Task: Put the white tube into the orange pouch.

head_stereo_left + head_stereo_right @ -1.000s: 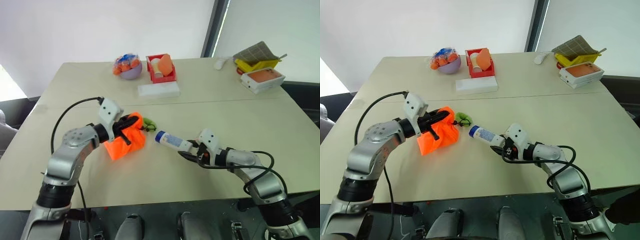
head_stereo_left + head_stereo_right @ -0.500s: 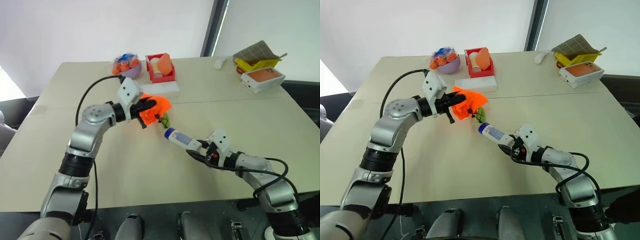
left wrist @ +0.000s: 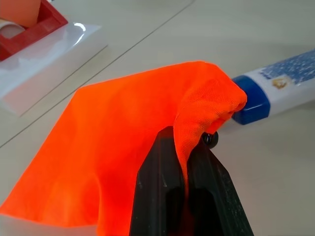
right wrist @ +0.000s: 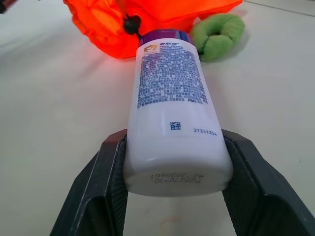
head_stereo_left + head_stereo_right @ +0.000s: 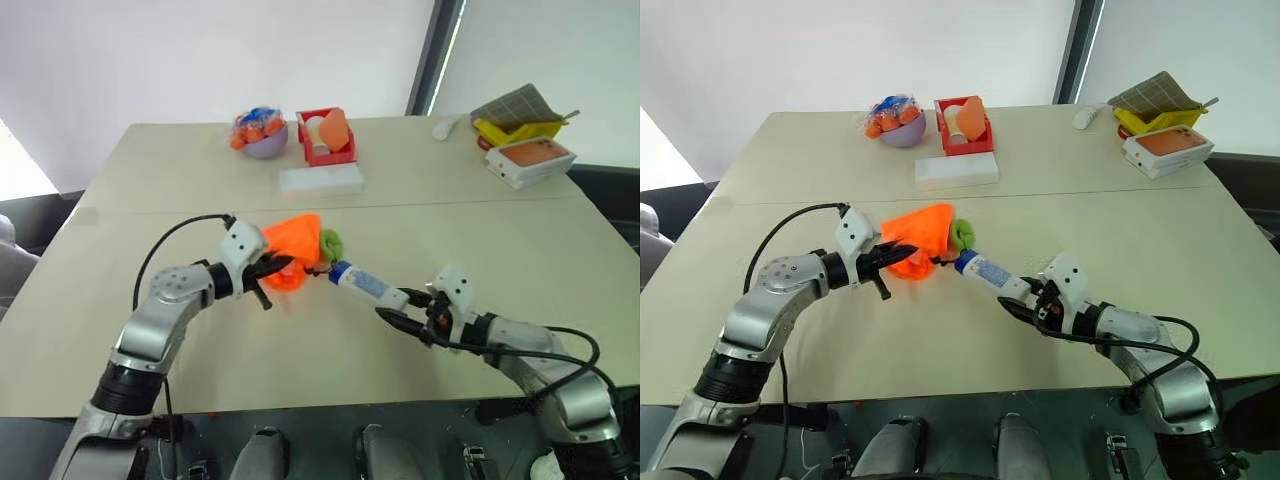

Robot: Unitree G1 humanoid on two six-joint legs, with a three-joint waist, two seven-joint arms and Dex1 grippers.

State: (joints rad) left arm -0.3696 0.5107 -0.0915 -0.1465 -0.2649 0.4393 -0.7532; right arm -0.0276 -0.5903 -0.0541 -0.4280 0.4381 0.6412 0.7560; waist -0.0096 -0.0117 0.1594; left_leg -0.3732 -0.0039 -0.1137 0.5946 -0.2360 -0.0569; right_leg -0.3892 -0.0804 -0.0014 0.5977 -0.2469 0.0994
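The left claw (image 5: 272, 272) is closed tight on a fold of the orange pouch (image 5: 295, 243), pinching the cloth between its two black fingers (image 3: 162, 196). The pouch lies bunched just ahead of that claw; whether its mouth is open is hard to make out. The right claw (image 5: 392, 303) grips the white tube (image 5: 368, 286) by its flat bottom end, one finger on each side. The tube reaches out from this claw toward the pouch, and its blue cap (image 3: 251, 99) is right at the pouch's edge; whether they touch cannot be told. A green ring (image 4: 218, 34) lies just beyond the cap, partly hidden by the pouch. Its black cord is hardly visible apart from a small knot (image 4: 129, 23).
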